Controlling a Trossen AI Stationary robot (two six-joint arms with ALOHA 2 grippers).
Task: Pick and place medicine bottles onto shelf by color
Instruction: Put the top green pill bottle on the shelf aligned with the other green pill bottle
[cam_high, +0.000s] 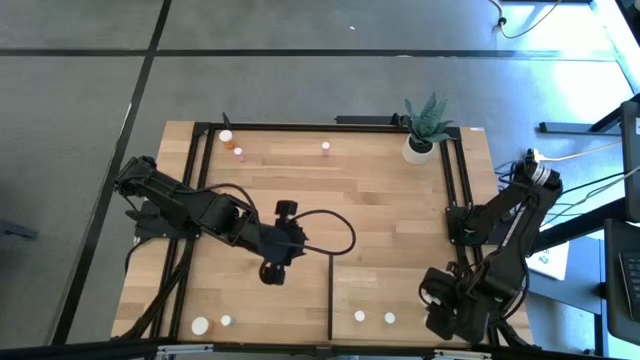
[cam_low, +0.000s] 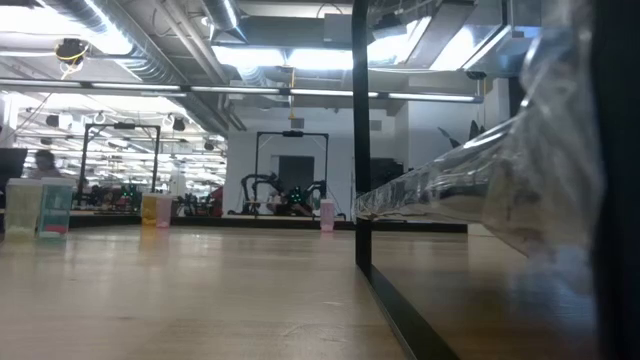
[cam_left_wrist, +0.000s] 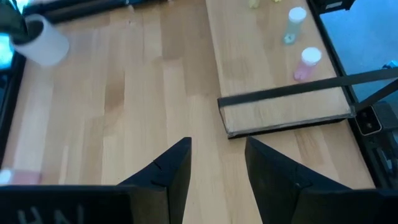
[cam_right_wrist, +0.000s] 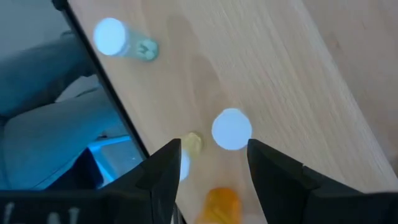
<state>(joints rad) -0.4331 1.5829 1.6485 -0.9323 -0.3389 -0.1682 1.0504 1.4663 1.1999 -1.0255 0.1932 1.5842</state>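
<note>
Left gripper hovers over mid-table just left of the shelf, fingers apart, nothing between them. Right gripper hangs above the shelf's near right corner, fingers parted and empty, a white-capped bottle and an orange bottle below it. On the shelf: several small bottles near the front edge. Off it: two bottles at near left, a pink bottle and an orange one at far left, a pink bottle at far centre. Plant pot stands far right.
</note>
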